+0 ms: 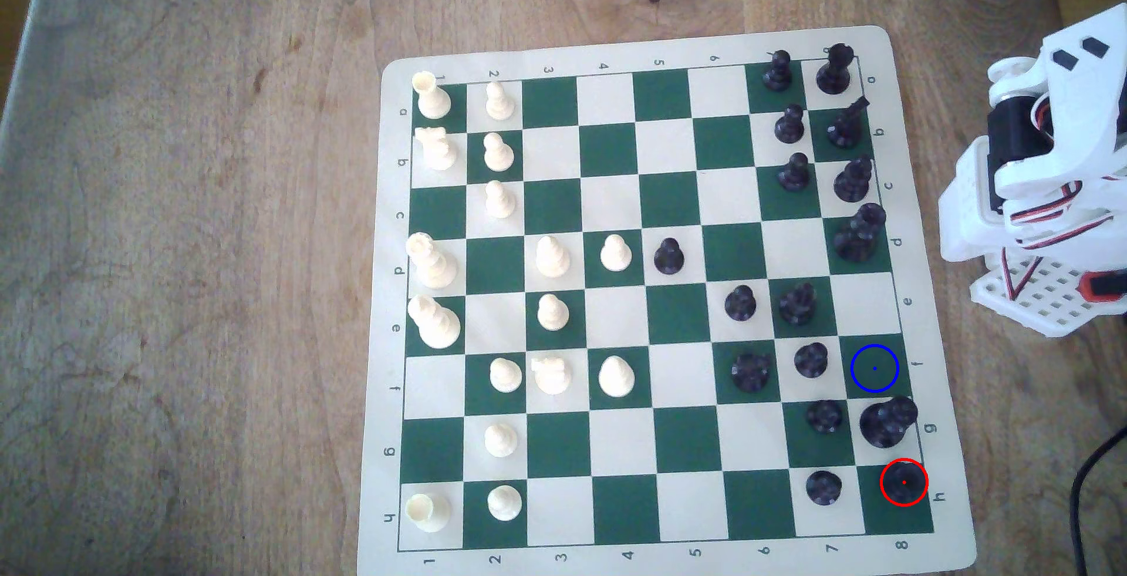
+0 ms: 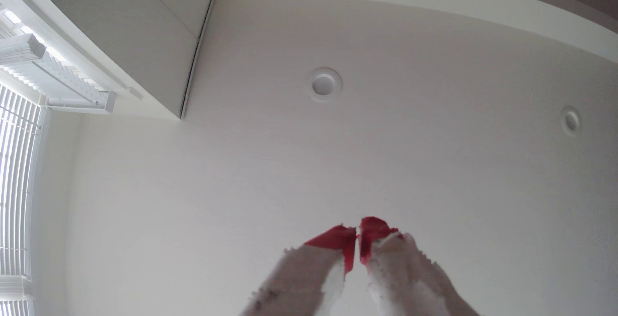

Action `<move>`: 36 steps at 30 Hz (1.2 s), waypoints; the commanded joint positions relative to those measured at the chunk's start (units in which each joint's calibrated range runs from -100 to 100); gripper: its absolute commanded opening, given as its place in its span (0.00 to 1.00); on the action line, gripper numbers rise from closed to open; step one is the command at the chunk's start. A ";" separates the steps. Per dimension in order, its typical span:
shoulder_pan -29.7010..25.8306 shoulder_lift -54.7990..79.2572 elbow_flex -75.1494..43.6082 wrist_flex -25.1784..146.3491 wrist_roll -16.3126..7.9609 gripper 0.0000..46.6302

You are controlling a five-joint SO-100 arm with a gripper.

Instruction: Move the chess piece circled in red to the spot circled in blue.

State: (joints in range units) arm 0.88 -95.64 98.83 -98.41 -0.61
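Piece (image 1: 904, 482) sits in the red ring on the green corner square at the exterior view's lower right, two squares from the blue-ringed spot (image 1: 874, 368), with a tall black piece (image 1: 885, 422) between. Arm (image 1: 1049, 186) stands folded beside the board (image 1: 640, 295) on the counter (image 1: 183, 247). Jaws (image 2: 357, 235) are together, red-tipped, pointing at the ceiling (image 2: 401, 135).

chess piece (image 1: 904, 482): red-ringed corner square | spot (image 1: 874, 368): vacant
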 commanded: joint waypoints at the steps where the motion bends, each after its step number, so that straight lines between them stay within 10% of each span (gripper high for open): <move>1: -0.06 -0.11 1.08 -1.27 0.00 0.00; 24: 3.30 -0.11 -11.16 56.23 -0.29 0.00; 32: 3.93 -0.03 -26.48 99.80 -0.10 0.22; 34: 3.46 -0.03 -32.46 113.72 5.86 0.19; 36: 1.03 1.25 -36.45 120.85 6.50 0.17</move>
State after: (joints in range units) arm 4.79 -95.31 77.68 -3.67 0.42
